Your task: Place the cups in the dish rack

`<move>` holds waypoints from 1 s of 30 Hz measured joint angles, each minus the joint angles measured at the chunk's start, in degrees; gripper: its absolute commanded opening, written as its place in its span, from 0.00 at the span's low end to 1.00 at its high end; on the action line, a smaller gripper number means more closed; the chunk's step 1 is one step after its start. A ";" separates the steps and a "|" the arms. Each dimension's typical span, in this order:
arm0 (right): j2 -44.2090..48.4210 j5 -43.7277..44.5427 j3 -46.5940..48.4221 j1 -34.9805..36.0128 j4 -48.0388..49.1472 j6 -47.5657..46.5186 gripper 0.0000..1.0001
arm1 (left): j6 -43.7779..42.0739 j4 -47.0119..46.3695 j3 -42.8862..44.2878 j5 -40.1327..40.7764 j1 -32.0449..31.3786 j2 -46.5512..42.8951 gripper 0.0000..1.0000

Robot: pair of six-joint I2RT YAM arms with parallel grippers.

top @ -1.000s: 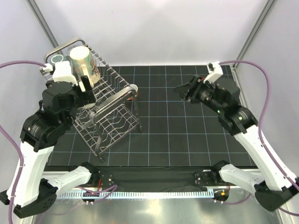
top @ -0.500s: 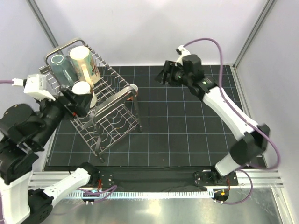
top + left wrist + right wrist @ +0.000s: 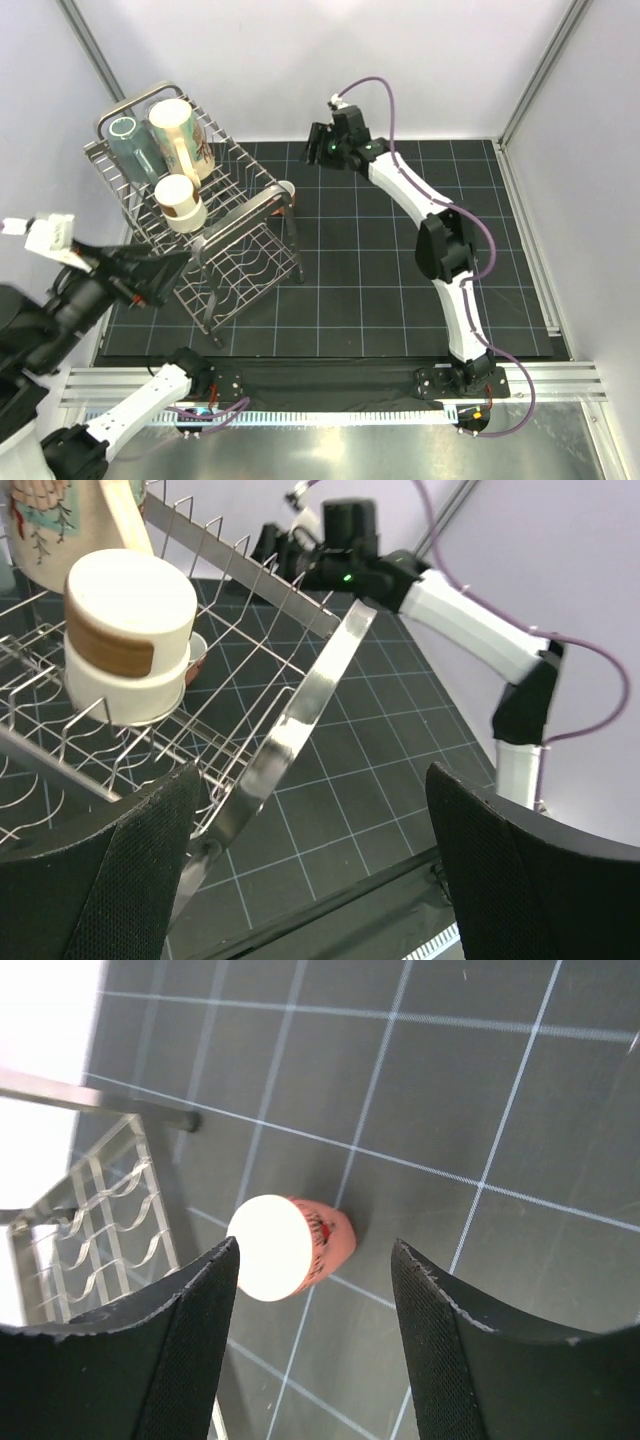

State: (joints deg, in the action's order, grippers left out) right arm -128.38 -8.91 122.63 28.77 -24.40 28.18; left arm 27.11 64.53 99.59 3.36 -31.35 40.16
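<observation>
The dish rack (image 3: 243, 262) stands at the left of the mat. It holds the grey-teal tumbler (image 3: 128, 150), the cream mug (image 3: 181, 135) and the small brown-based cup (image 3: 178, 200), which stands upside down (image 3: 128, 630). The salmon-pink mug (image 3: 288, 190) stands on the mat by the rack's right handle. My right gripper (image 3: 312, 150) is open just above and beyond it. In the right wrist view the pink mug (image 3: 300, 1245) lies ahead of the open right gripper (image 3: 315, 1335), nearer the left finger. My left gripper (image 3: 160, 278) is open and empty, at the rack's near left side. No clear glass shows.
The rack's thick loop handle (image 3: 310, 695) crosses the left wrist view just in front of my left gripper (image 3: 315, 880). A rack corner (image 3: 110, 1210) lies left of the pink mug. The black grid mat (image 3: 400, 270) stretches right of the rack. Grey walls close the back and sides.
My left gripper let go of the brown-based cup in the rack and drew back toward the near edge. My right arm swung from the right side across to the pink mug.
</observation>
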 measured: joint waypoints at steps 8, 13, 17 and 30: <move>-6.84 2.36 1.03 3.28 1.29 1.05 0.62 | -0.28 3.54 -0.35 1.68 0.00 -6.60 0.89; -10.10 2.82 1.05 5.38 3.08 1.46 0.58 | 0.04 5.64 -2.80 2.78 0.00 -8.59 0.89; -12.41 3.78 1.05 6.47 3.50 1.88 0.52 | 1.07 7.08 -4.28 3.10 0.00 -10.67 0.88; -13.38 9.92 1.01 6.58 2.47 1.64 0.04 | 4.00 8.11 -1.95 2.86 0.00 -11.47 0.87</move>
State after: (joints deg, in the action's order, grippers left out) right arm -141.75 1.02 123.63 35.35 -21.93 29.82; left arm 31.11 72.64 97.65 6.22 -31.35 28.69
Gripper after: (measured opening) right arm 0.176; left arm 0.875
